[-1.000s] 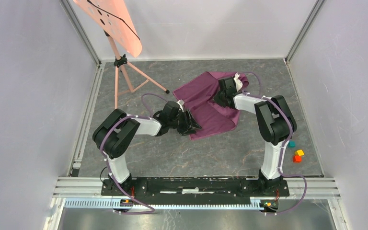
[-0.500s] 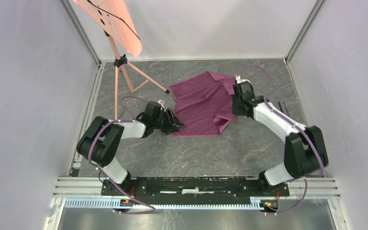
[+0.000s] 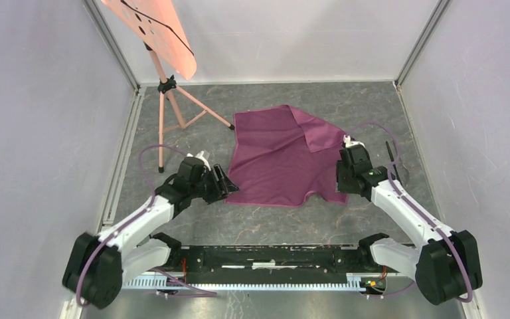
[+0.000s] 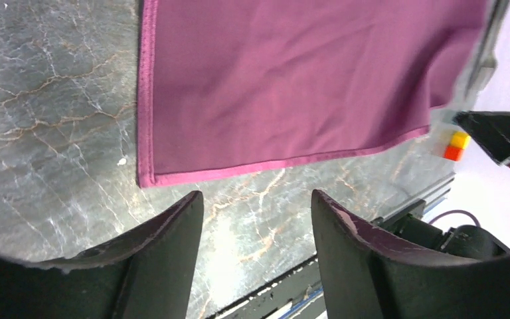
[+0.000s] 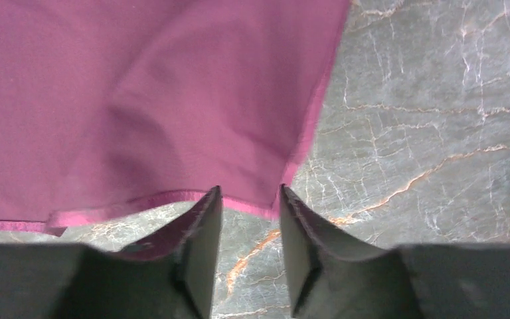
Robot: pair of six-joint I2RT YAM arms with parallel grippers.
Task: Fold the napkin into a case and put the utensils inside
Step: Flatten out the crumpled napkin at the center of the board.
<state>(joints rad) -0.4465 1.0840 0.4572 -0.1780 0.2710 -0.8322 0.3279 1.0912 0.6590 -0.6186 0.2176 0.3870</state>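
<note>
Plum-maroon rectangular fabric napkin (image 3: 279,159) lies spread on the grey marbled table (image 3: 292,219); left gripper (image 4: 257,203) gapes empty off its near-left corner, right gripper (image 5: 248,193), narrowly parted, grips nothing at the near-right hem; risk: a shallow pinch there slips or bunches cloth, skewing the fold.

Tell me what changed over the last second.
Both arms drew back toward their bases, dragging the napkin nearer and spreading it from a bunched heap to nearly flat, one far corner folded over. The left gripper has its jaws open short of the near edge; the right gripper has parted its jaws at the near right corner. The pink stand stayed put.
</note>
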